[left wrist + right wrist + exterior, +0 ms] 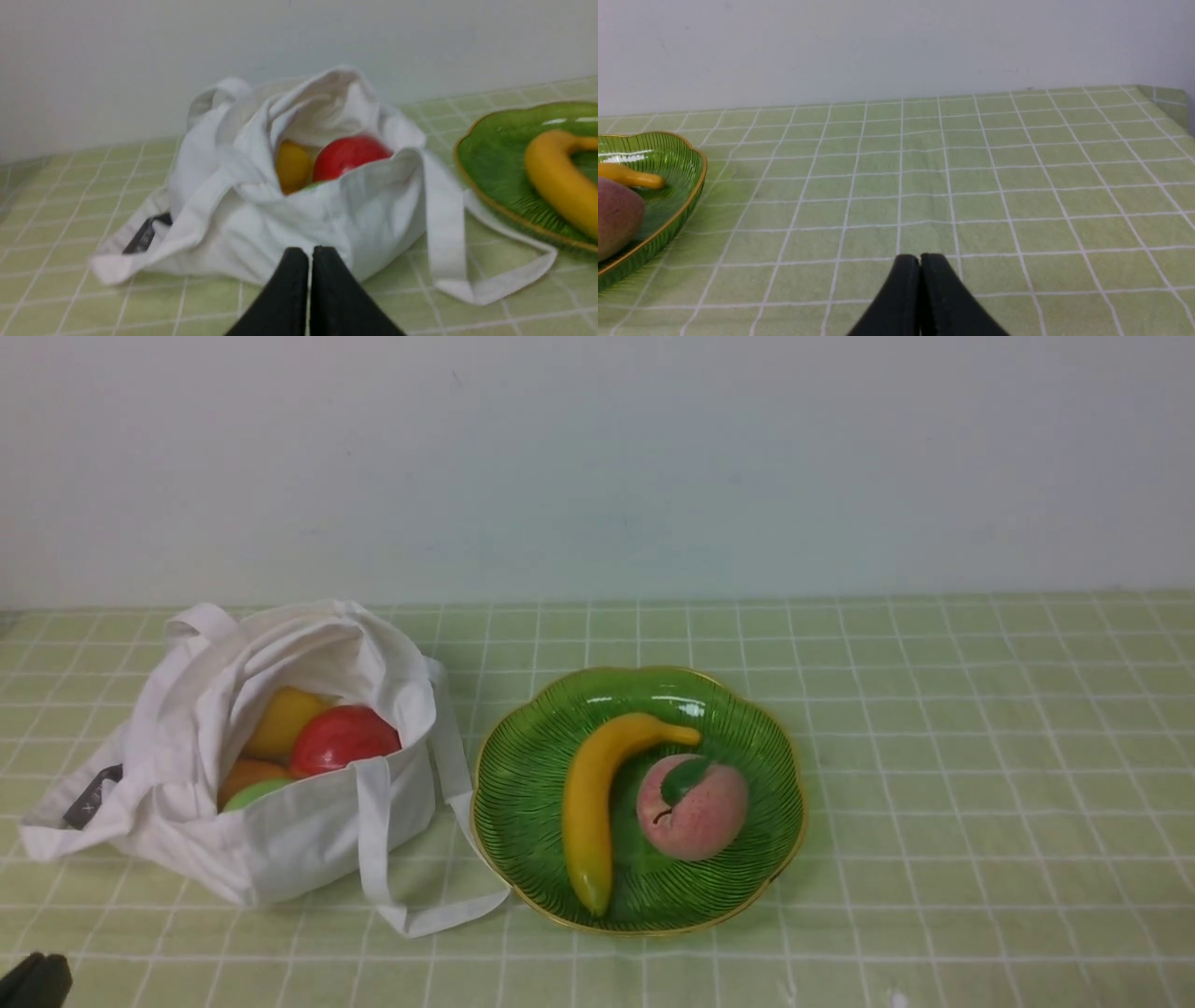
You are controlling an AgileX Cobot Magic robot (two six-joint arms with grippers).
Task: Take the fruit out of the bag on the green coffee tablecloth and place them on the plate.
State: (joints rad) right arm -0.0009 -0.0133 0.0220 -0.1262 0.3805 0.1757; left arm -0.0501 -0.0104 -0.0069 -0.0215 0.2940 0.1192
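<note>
The white bag (280,775) sat slumped on the green checked tablecloth (980,756), toward the left side, its mouth open upward. Inside it lay a red apple (344,739), a yellow fruit (283,721) behind it, an orange one (247,775) and a green one (254,793) at the near edge. One long strap (411,905) trailed across the cloth and lay against the rim of the green plate (523,775), which stood just beside the bag on its right. On the plate a banana (597,793) lay next to a pinkish peach-like fruit (693,805), the two a small gap apart. The left gripper (310,261) hung low in front of the bag, jaws clenched together on nothing. The right gripper (920,266) hovered over bare cloth to the right of the plate, jaws likewise pressed together and empty.
</note>
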